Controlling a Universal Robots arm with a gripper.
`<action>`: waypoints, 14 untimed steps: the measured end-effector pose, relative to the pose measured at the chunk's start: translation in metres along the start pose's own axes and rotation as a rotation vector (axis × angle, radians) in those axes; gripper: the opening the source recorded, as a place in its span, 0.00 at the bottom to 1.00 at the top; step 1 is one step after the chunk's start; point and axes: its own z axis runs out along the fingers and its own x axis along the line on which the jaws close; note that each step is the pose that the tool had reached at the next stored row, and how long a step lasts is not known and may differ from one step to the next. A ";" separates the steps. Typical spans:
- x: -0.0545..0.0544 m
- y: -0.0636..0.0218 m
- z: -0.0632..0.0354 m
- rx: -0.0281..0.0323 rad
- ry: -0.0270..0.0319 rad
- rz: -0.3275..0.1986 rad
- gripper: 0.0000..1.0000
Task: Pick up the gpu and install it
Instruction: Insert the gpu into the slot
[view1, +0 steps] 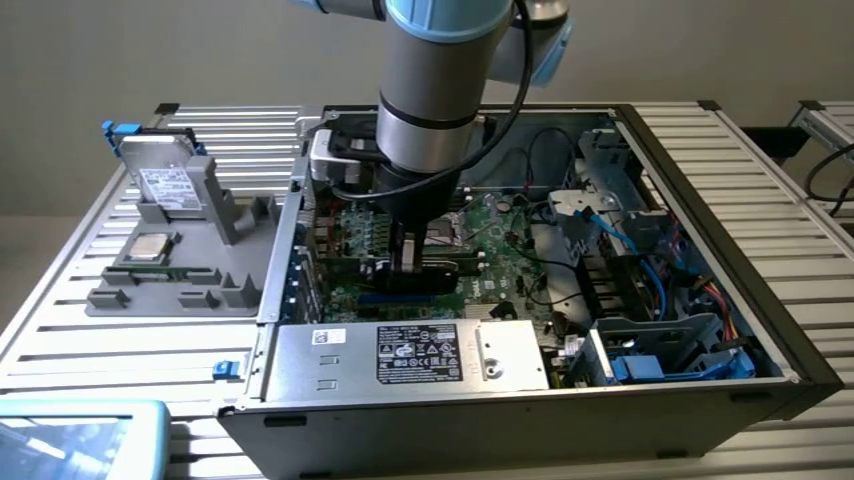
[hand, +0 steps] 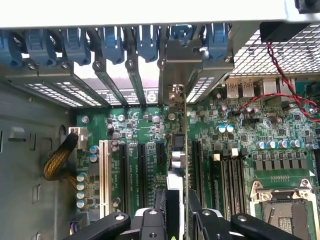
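The gpu (hand: 179, 150) stands on edge over the motherboard (hand: 145, 125), seen edge-on between my fingers (hand: 160, 210). Its silver bracket (hand: 181, 65) reaches up to the case's rear slot openings, next to the blue clips (hand: 115, 42). My gripper (hand: 177, 202) is shut on the card from both sides. The card's lower edge lines up along the black expansion slots (hand: 141, 170); whether it is seated is hidden. In the exterior view the gripper (view1: 411, 262) is down inside the open computer case (view1: 747, 200), with the gpu (view1: 454, 263) held low over the motherboard (view1: 507, 245).
A grey holder (view1: 174, 290) at the exterior view's left carries a hard drive (view1: 171, 185), a processor (view1: 150, 247) and a memory stick (view1: 167, 272). The power supply (view1: 414, 355) sits along the case's near side. Blue cables (view1: 667, 280) and red-black wires (hand: 285, 75) run nearby.
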 end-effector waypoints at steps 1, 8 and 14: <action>-0.001 0.0000 0.0007 -0.0002 0.0001 0.001 0.28; -0.001 -0.0001 0.0020 0.0001 -0.0006 0.003 0.28; 0.000 -0.0001 0.0024 0.0000 -0.0009 0.003 0.28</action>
